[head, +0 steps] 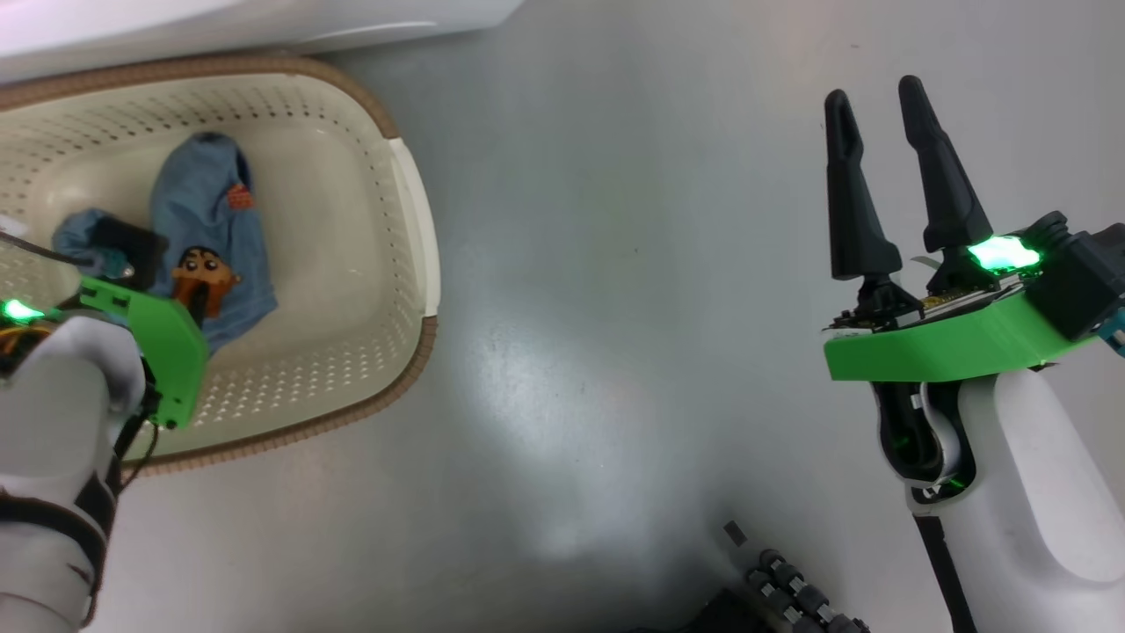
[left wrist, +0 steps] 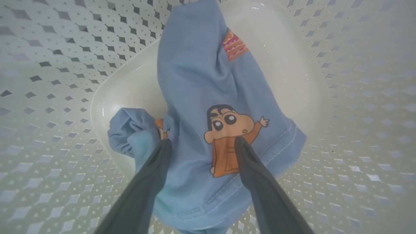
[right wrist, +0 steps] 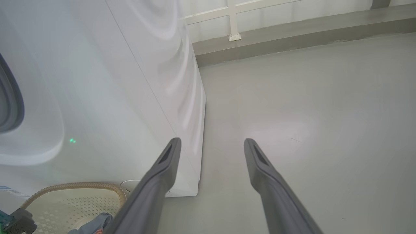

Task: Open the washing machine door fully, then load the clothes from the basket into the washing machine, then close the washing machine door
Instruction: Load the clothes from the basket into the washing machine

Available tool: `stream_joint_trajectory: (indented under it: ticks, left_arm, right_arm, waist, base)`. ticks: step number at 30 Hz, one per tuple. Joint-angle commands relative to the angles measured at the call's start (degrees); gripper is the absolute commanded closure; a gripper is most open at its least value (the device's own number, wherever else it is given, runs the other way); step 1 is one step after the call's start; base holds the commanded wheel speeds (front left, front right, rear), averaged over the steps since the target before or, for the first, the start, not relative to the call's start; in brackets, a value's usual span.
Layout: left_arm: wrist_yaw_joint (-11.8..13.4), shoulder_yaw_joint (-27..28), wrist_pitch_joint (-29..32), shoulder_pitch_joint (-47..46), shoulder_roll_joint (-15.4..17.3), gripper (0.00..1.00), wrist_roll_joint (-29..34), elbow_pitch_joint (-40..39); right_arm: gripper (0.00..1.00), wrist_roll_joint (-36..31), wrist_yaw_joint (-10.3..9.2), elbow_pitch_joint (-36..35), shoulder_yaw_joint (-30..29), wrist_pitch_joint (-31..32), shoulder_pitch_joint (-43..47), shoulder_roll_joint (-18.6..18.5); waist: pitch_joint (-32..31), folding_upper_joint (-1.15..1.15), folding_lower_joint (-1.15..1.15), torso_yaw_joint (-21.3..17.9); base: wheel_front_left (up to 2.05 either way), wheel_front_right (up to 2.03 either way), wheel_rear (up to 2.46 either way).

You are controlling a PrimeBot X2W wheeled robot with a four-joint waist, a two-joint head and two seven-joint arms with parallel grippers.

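Basket [head: 413, 229] is reached into by left gripper [left wrist: 203, 143], fingers apart astride clothes [left wrist: 195, 81], nothing clamped. Right gripper [head: 873, 92] is held over floor [head: 615, 264], well apart from basket, fingers spread, empty.

Cream perforated basket [head: 369, 220] with brown woven rim; light-blue clothes [left wrist: 201, 97] printed with an orange-brown cartoon boy; white machine [right wrist: 113, 81]; pale grey floor [head: 615, 308].

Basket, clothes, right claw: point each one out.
basket [head: 424, 237], head view, on its white side handle.
clothes [left wrist: 195, 81], left wrist view, on the blue fabric above the cartoon print.
right claw [head: 873, 88], head view, midway between its two fingertips.
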Motion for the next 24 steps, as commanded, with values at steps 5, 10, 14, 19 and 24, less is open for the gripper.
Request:
stream_joint_trajectory:
  ticks: [5, 10, 14, 19, 24]
  left_arm:
    - [0.0, -0.8, 0.8, -1.4, 3.7, 0.0, -0.5, -0.1]
    - [0.0, -2.2, 3.2, -1.8, 4.0, 0.0, -1.0, 0.1]
    - [0.0, -3.6, 4.0, -2.0, 4.1, 0.05, -2.0, 0.1]
    - [0.0, -5.6, 4.6, -2.1, 4.0, 1.0, -3.6, 0.0]
    - [0.0, -7.0, 3.8, -1.5, 3.3, 1.0, -6.2, -0.7]
  right_arm:
    - [0.0, 0.3, 0.32, -1.7, 2.1, -0.4, 0.2, 0.5]
    - [0.0, 0.6, 0.32, -1.7, 2.4, -0.4, 0.0, 0.8]
    - [0.0, 0.7, 0.32, -1.8, 2.5, -0.4, -0.2, 0.9]
    - [0.0, 0.7, 0.32, -1.7, 2.5, -0.4, -0.4, 0.9]
    - [0.0, 0.6, 0.32, -1.5, 2.4, -0.4, -0.3, 1.0]
  waist:
    - [1.7, 0.0, 0.0, -1.5]
    - [2.3, 0.0, 0.0, -2.3]
    - [2.6, 0.0, 0.0, -2.7]
    - [2.3, 0.0, 0.0, -2.8]
    - [1.1, 0.0, 0.0, -2.2]
  base:
    - [0.0, 0.0, 0.0]
    - [0.0, 0.0, 0.0]
    - [0.0, 0.0, 0.0]
    - [0.0, 0.0, 0.0]
    - [0.0, 0.0, 0.0]
